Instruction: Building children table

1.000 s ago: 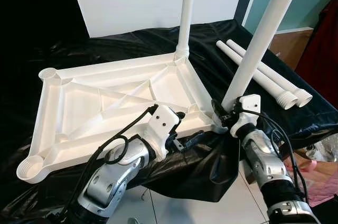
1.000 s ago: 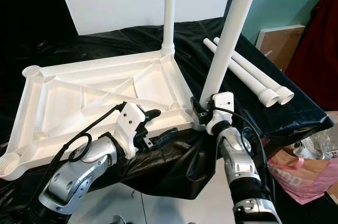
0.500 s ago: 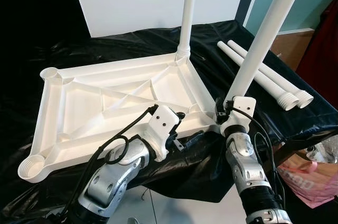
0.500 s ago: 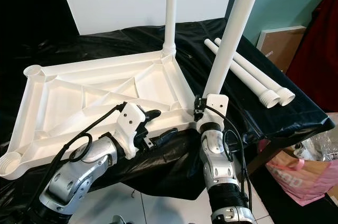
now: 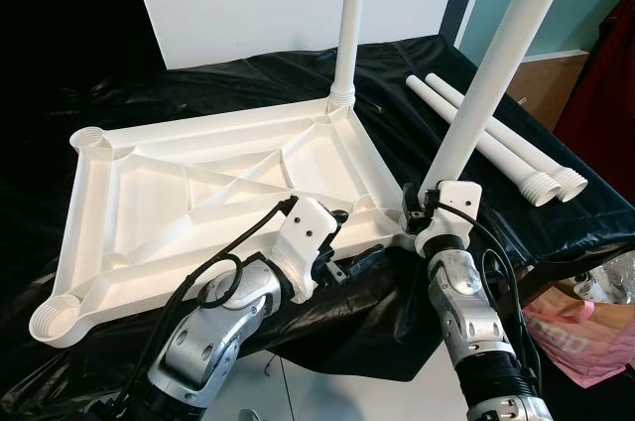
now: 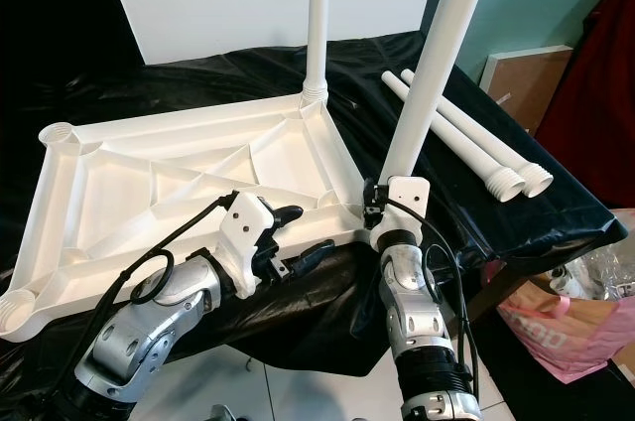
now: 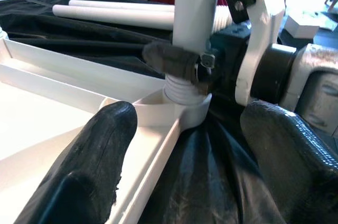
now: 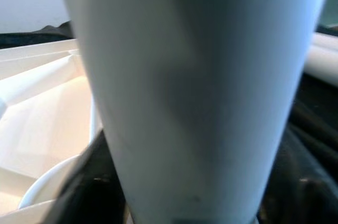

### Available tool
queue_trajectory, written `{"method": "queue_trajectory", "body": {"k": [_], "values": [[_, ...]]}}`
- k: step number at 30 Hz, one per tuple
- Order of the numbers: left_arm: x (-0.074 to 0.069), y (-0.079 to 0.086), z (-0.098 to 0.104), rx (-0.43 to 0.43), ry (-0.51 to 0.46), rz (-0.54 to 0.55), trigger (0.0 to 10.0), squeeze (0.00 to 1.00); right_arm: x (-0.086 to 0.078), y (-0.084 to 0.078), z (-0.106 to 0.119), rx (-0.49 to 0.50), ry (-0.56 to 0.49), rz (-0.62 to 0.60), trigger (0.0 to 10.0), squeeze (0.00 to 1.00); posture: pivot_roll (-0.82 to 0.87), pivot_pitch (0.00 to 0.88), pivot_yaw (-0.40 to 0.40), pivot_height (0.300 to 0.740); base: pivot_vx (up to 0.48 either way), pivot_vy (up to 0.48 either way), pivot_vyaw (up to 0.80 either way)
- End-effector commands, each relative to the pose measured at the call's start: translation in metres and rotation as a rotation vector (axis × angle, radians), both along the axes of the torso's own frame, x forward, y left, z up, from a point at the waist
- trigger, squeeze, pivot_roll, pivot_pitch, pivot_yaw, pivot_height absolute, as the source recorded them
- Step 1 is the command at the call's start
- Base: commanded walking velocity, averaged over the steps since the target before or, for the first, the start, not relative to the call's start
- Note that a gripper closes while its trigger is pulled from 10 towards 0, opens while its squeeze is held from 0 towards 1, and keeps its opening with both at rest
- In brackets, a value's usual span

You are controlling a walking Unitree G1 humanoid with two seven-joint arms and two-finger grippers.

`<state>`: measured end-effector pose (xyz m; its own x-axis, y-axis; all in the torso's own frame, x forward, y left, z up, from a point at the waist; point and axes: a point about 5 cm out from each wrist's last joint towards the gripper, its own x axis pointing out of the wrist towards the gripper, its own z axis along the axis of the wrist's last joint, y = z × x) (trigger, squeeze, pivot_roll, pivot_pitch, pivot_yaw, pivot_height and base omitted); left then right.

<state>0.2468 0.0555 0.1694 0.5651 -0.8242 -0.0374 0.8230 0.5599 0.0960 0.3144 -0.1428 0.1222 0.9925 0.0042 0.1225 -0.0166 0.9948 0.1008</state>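
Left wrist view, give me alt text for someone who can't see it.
The right gripper clasps a white leg whose threaded end sits in a corner socket of the upturned white tabletop. The left gripper's black fingers frame the scene, open, with two spare legs on black cloth behind.

The right arm is swung in under its hand (image 5: pixel 422 210), now upright below the table leg (image 5: pixel 486 73) gripped at the corner socket (image 7: pixel 182 109).
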Motion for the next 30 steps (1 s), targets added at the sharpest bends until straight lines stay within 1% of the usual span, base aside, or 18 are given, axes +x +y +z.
{"method": "queue_trajectory", "body": {"k": [1,6,9,10,13,14,15,16,19,20,24,25,27,30], "values": [[0.0,-0.001,0.001,-0.01,0.003,-0.019,10.0,0.0,-0.002,-0.001,-0.004,0.012,0.013,0.02,10.0,1.0,-0.01,0.051,-0.035,0.74,0.0,0.0,0.0],[0.001,-0.001,0.001,-0.01,0.001,-0.019,10.0,0.0,-0.002,-0.003,-0.001,0.013,-0.004,0.079,10.0,1.0,-0.01,0.037,-0.034,0.74,0.0,0.0,0.0],[0.002,-0.001,0.001,-0.01,-0.002,-0.021,10.0,0.0,-0.003,-0.006,0.0,0.007,-0.01,0.1,10.0,1.0,-0.01,0.03,-0.033,0.74,0.0,0.0,0.0],[0.003,-0.001,0.002,-0.011,-0.005,-0.024,10.0,0.0,-0.006,-0.008,0.002,-0.003,-0.023,0.184,10.0,1.0,-0.02,0.023,-0.03,0.74,0.0,0.0,0.0],[0.003,-0.002,0.002,-0.011,-0.006,-0.025,10.0,0.0,-0.006,-0.008,0.002,-0.006,-0.025,0.208,10.0,1.0,-0.02,0.023,-0.03,0.74,0.0,0.0,0.0],[0.004,-0.002,0.002,-0.01,-0.007,-0.029,10.0,0.0,-0.007,-0.011,0.004,-0.019,-0.033,0.246,10.0,0.4,-0.02,0.018,-0.028,0.74,0.0,0.0,0.0],[0.004,-0.002,0.002,-0.008,-0.008,-0.032,10.0,0.0,-0.008,-0.014,0.004,-0.046,-0.04,0.292,10.0,0.0,-0.03,0.012,-0.023,0.74,0.0,0.0,0.0],[0.004,-0.002,0.002,-0.008,-0.008,-0.032,10.0,0.0,-0.008,-0.014,0.004,-0.046,-0.04,0.292,10.0,0.0,-0.03,0.012,-0.023,0.74,0.0,0.0,0.0],[0.006,-0.003,0.002,-0.006,-0.01,-0.042,10.0,0.0,-0.008,-0.025,0.003,-0.109,-0.033,0.423,10.0,0.0,-0.03,0.003,-0.014,0.74,0.0,0.0,0.0],[0.006,-0.003,0.002,-0.006,-0.01,-0.042,10.0,0.0,-0.008,-0.025,0.003,-0.109,-0.033,0.423,10.0,0.0,-0.03,0.003,-0.014,0.74,0.0,0.0,0.0],[0.007,-0.003,0.002,-0.002,-0.012,-0.052,10.0,0.0,-0.002,-0.029,0.003,-0.184,-0.021,0.538,10.0,0.0,-0.04,0.0,-0.006,0.74,0.0,0.0,0.0],[0.007,-0.004,0.002,-0.002,-0.012,-0.054,10.0,0.0,0.0,-0.03,0.003,-0.203,-0.019,0.557,10.0,0.0,-0.04,0.0,-0.004,0.74,0.0,0.0,0.0],[0.007,-0.004,0.002,-0.002,-0.013,-0.061,10.0,0.0,0.004,-0.031,0.005,-0.206,-0.004,0.591,10.0,0.0,-0.04,0.0,-0.004,0.74,0.0,0.0,0.0],[0.008,-0.005,0.002,-0.001,-0.014,-0.064,10.0,0.0,0.009,-0.033,0.005,-0.237,0.009,0.601,10.0,0.0,-0.04,0.0,-0.006,0.74,0.0,0.0,0.0]]}}
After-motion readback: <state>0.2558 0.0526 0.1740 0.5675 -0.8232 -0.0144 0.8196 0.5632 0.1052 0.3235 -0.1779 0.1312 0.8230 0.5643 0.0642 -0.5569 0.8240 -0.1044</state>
